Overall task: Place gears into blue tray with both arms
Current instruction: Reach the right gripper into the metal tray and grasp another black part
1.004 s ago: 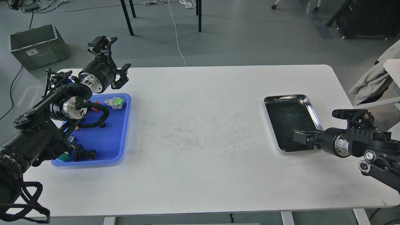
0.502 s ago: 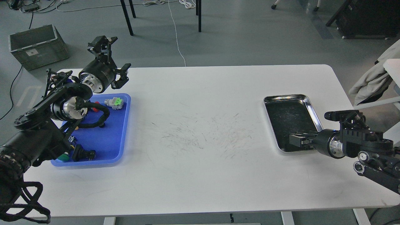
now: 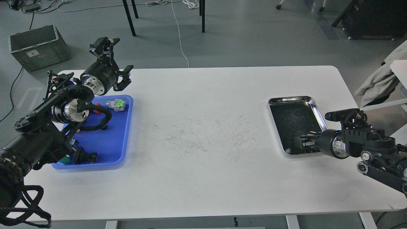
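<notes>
The blue tray (image 3: pixel 117 140) lies at the table's left, partly under my left arm. My left gripper (image 3: pixel 116 58) hangs above the tray's far edge, its two claw fingers spread wide apart and holding nothing. At the right, my right gripper (image 3: pixel 299 143) is low over the near end of the steel tray (image 3: pixel 314 103). It looks dark against the black liner, so its fingers cannot be told apart. I can make out no gears on the liner or in the blue tray.
Switches lie in the blue tray: a green-capped one (image 3: pixel 117 104), a red-capped one (image 3: pixel 98 106) and a black one (image 3: pixel 85 156). A grey crate (image 3: pixel 38 47) stands on the floor at the far left. A cloth-draped stand (image 3: pixel 381 82) is at the right edge.
My right gripper has slid left and nearer, down over the steel tray's near end. The left arm has stayed still.
</notes>
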Motion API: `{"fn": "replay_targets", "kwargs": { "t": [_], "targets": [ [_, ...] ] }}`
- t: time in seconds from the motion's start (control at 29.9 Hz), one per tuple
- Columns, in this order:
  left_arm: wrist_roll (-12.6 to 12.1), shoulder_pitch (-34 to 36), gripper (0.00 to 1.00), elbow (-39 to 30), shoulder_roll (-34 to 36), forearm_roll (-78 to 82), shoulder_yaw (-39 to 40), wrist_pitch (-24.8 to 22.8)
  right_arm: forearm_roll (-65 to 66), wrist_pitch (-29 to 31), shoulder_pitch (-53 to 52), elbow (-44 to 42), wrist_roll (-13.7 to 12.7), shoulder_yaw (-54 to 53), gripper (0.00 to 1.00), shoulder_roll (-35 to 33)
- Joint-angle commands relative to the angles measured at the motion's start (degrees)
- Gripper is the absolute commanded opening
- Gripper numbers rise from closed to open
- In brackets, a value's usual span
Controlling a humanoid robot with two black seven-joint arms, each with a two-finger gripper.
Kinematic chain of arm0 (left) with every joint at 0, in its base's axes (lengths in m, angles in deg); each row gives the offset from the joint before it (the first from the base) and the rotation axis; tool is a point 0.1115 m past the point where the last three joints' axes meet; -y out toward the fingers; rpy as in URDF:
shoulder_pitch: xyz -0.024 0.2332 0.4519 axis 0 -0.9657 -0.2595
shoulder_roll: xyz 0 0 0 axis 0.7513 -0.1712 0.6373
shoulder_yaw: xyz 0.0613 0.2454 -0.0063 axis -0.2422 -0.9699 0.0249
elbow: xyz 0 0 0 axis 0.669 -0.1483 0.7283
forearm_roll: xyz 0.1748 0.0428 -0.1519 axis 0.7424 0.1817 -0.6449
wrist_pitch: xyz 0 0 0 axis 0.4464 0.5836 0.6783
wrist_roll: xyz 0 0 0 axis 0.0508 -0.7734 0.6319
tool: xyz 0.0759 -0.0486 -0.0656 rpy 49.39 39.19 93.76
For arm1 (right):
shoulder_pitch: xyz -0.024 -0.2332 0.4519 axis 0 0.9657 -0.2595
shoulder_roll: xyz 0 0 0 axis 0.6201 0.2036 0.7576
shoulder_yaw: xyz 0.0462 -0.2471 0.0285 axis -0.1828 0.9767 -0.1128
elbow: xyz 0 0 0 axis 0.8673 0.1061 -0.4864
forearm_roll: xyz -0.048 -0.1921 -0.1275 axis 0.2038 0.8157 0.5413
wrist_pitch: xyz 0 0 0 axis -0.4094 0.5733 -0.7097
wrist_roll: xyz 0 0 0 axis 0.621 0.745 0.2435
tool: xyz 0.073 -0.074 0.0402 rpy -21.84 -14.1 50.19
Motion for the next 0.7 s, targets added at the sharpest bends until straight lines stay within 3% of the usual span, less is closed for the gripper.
{"fn": "replay_targets", "kwargs": {
  "t": [0.0,0.17,0.27,0.5,0.67],
  "targets": [
    [0.0,0.0,0.98,-0.1,0.1,0.0,0.0,0.0,0.0,0.0,-0.1,-0.1,0.0,0.1,0.37,0.0],
    [0.0,0.0,0.98,0.0,0.1,0.0,-0.1,0.1,0.0,0.2,-0.5,0.0,0.3,0.2,0.11,0.0],
    [0.0,0.0,0.98,0.0,0.2,0.0,-0.1,0.0,0.0,0.4,-0.5,0.0,0.8,0.2,0.03,-0.1],
    [0.0,0.0,0.98,0.0,0.2,0.0,-0.1,0.1,-0.1,0.3,-1.4,0.6,0.9,-0.1,0.02,0.0],
    [0.0,0.2,0.98,0.0,0.2,0.0,-0.1,0.1,-1.6,-0.2,-7.6,4.4,0.9,-1.2,0.02,-3.2]
  ]
}}
